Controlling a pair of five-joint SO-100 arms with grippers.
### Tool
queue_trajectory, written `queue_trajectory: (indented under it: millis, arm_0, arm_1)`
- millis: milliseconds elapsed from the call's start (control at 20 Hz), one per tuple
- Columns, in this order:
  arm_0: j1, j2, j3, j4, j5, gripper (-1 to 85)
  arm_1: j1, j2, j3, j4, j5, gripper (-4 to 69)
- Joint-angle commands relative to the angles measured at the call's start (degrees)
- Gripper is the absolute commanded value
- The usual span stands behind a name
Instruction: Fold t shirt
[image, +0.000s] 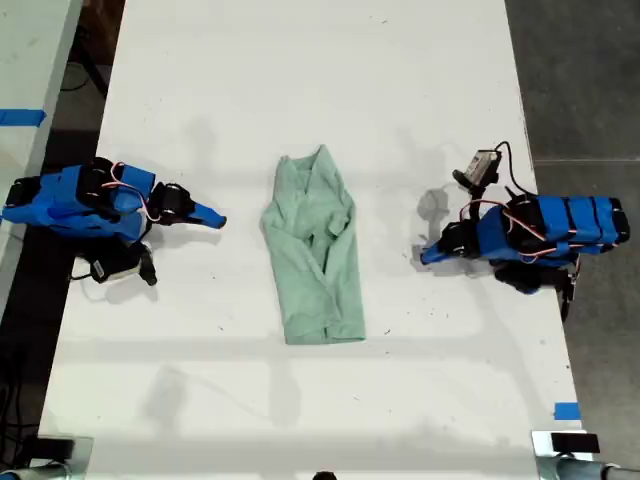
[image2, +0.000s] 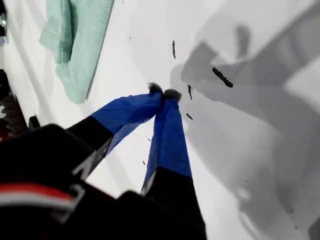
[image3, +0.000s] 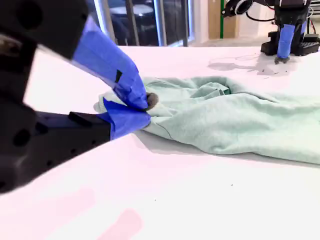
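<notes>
Two blue arms lie on a white desk (image: 300, 80), one on each side of a t shirt (image: 315, 250).

The t shirt, pale mint green and wrinkled, lies at the centre of the desk in the exterior view. Its long axis runs from 12 o'clock to 6 o'clock. The neck end points to 12 o'clock, the straight hem to 6 o'clock, and both sides are folded in over the middle.

My first claw (image: 425, 257) lies at 3 o'clock of the t shirt in the exterior view, pointing toward it and apart from it. In the first wrist view its two blue-taped tips meet at dark pads (image2: 164, 93). It is closed with nothing between the tips, above bare desk, and a corner of the t shirt (image2: 80, 40) shows beyond.

My second claw (image: 218, 219) lies at 9 o'clock of the t shirt in the exterior view, also pointing toward it with bare desk between. In the second wrist view its tips (image3: 145, 107) are pressed together and empty. The t shirt (image3: 240, 120) spreads just behind them, and the first arm (image3: 287, 35) stands at the far side of the desk.

A strip of blue tape (image: 566, 411) sticks to the desk edge at 4 o'clock of the exterior view.
</notes>
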Motion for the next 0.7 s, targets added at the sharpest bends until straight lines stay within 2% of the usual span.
queue_trajectory:
  millis: [0, 650]
  arm_0:
    - [-0.2, 0.5, 0.3, 0.3, 0.2, -0.2]
    - [-0.8, 0.5, 0.4, 0.4, -0.2, -0.2]
  arm_1:
    - [0.2, 0.8, 3.0, -0.2, 0.5, 0.2]
    - [-0.1, 0.8, 3.0, 0.4, 2.9, 0.2]
